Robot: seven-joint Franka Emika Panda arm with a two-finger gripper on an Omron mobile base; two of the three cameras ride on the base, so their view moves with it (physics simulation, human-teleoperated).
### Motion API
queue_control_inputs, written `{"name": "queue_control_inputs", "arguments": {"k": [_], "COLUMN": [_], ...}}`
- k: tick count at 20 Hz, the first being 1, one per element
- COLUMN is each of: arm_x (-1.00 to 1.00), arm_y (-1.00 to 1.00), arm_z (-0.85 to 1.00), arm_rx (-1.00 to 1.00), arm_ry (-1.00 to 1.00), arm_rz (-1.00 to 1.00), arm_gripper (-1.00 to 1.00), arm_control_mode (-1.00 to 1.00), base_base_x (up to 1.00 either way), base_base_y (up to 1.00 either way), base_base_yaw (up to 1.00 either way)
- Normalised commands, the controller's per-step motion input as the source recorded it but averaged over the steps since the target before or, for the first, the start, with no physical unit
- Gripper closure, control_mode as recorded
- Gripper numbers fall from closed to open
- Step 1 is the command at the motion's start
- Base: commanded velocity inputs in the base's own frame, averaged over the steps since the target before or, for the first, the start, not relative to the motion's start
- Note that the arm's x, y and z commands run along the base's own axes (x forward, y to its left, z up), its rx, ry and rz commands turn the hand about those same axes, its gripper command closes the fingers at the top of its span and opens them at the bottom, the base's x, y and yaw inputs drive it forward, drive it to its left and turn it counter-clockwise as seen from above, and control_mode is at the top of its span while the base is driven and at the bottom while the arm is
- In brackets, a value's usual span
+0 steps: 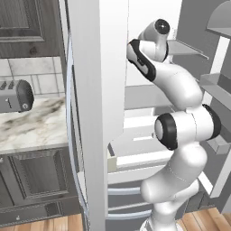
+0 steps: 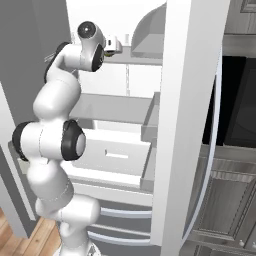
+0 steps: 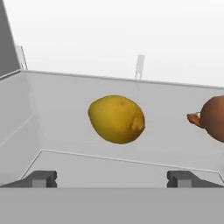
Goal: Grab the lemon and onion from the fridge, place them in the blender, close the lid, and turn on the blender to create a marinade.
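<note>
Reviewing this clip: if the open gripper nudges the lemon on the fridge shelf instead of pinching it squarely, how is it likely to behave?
The lemon is rounded and lies on a smooth flat shelf, so it will probably roll when nudged, perhaps toward the onion beside it. Its curved sides may slip from an off-centre pinch by the gripper. It looks firm, likely keeping its shape.

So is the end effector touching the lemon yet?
Apart. The hand view shows the lemon beyond both open fingertips, with bare fridge shelf between.
</note>
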Motion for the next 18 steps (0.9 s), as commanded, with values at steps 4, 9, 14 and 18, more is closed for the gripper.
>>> {"name": "queue_control_inputs", "arguments": {"k": [4,9,14,18], "arm_x": [0.38,0.4,0.38,0.37], "arm_y": [0.0,0.0,0.0,0.0], "arm_z": [-0.01,-0.06,-0.11,-0.09], "arm_rx": [0.0,0.0,0.0,0.0], "arm_ry": [0.0,0.0,0.0,0.0], "arm_rz": [-0.01,0.0,0.0,0.0], "arm_gripper": [-1.0,-1.0,-1.0,-1.0], "arm_control_mode": [-1.0,-1.0,-1.0,-1.0], "base_base_x": [0.0,0.0,0.0,0.0], "base_base_y": [0.0,0.0,0.0,0.0], "base_base_yaw": [0.0,0.0,0.0,0.0]}}
